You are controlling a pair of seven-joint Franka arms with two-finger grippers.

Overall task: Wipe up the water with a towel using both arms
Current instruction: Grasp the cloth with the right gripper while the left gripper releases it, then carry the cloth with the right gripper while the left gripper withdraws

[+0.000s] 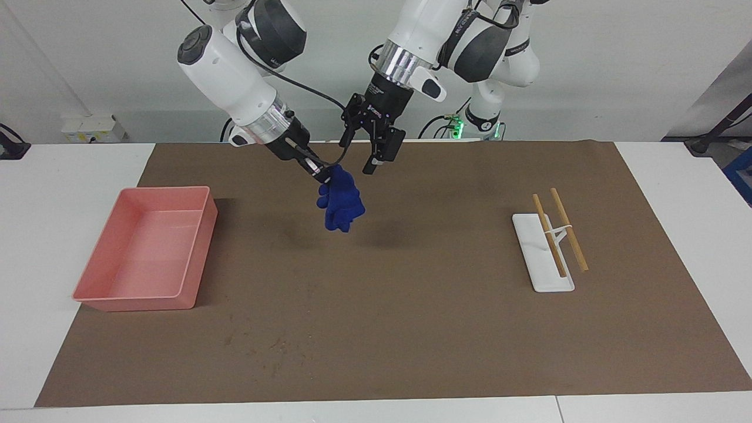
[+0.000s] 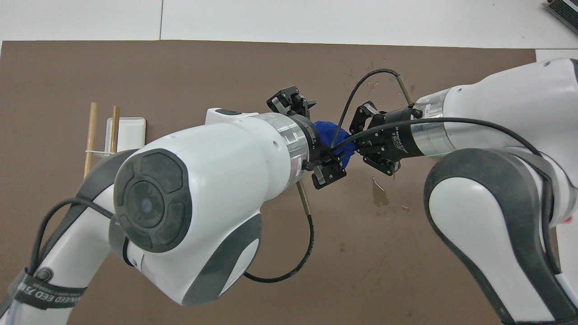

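Above the mat [image 1: 411, 329], right jaws [image 1: 324, 175] clenched on towel [image 1: 342, 200], left jaws [image 1: 359, 154] spread, empty

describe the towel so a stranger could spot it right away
Start at the brown mat covering the table. Over its middle the right gripper hangs shut on the towel, clear of the mat. It is a small crumpled cloth, the only deep blue thing here.
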